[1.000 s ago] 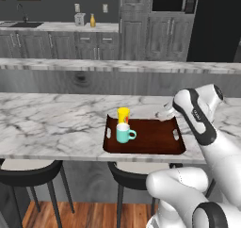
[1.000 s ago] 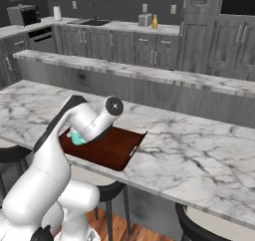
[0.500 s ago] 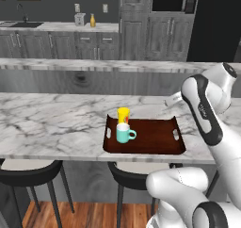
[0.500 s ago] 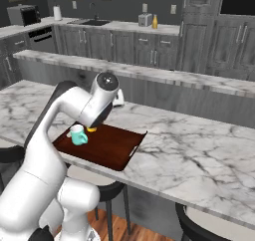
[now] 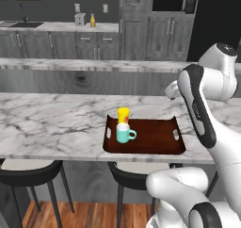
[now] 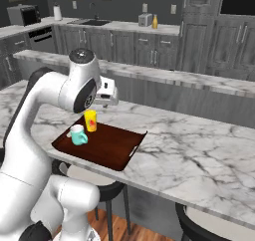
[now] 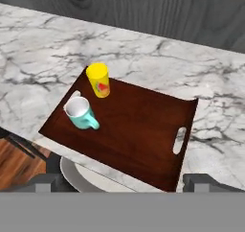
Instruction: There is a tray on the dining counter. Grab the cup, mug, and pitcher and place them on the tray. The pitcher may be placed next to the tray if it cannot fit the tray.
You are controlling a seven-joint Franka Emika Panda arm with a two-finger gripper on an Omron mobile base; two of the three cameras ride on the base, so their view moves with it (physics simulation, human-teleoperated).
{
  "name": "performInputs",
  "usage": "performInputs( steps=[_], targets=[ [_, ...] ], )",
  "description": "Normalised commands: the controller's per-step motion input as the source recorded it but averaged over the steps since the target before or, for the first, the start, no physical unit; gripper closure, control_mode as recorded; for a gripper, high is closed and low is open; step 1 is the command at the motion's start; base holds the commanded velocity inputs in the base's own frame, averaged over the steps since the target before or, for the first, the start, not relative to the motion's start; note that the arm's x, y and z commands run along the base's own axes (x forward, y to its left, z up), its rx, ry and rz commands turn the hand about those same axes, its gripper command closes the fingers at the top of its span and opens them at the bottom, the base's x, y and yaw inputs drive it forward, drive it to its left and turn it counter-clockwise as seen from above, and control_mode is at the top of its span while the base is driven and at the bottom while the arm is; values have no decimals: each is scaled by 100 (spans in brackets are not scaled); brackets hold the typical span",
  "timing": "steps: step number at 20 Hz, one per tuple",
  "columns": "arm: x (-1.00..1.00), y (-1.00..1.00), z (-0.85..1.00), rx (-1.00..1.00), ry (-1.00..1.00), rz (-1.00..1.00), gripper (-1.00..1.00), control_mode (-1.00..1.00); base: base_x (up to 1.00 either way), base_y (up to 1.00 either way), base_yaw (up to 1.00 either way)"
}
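Note:
The dark reddish-brown tray (image 5: 155, 136) (image 6: 112, 145) (image 7: 139, 130) lies at the near edge of the dining counter (image 5: 47, 114) (image 6: 199, 145) (image 7: 48, 49). The yellow cup (image 5: 123, 115) (image 6: 90, 120) (image 7: 99, 80) and the teal mug (image 5: 124, 133) (image 6: 77, 135) (image 7: 80, 112) stand upright at the tray's left end, close together. My gripper (image 5: 170, 91) (image 6: 107, 96) (image 7: 125, 182) hangs open and empty well above the tray's right part, its tips far apart. The mustard pitcher (image 5: 92, 20) (image 6: 155, 22) stands on the far back worktop.
A grey toaster (image 5: 80, 20) (image 6: 145, 20) sits beside the pitcher on the back worktop. A raised grey ledge (image 5: 94, 64) runs behind the dining counter. Dark round stools (image 5: 28, 173) (image 6: 209, 225) stand under its near edge. The tray's right half is bare.
The hand has risen from low over the tray's right end to well above it. Cup and mug have stayed put on the tray.

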Motion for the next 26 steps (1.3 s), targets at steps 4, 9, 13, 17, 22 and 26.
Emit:
performInputs(
  steps=[4,9,13,17,22,26],
  targets=[
    [-52,0,31,-6,11,-29,-100,-100,0,0,0],
    [-62,0,27,-5,4,-24,-100,-100,0,0,0],
    [-63,4,40,-4,0,-14,-100,-100,0,0,0],
    [-52,18,27,-2,0,-1,-100,-100,0,0,0],
    [-45,25,2,-1,0,9,-100,-100,0,0,0],
    [-44,6,0,0,0,16,-100,-100,0,0,0]
  ],
)
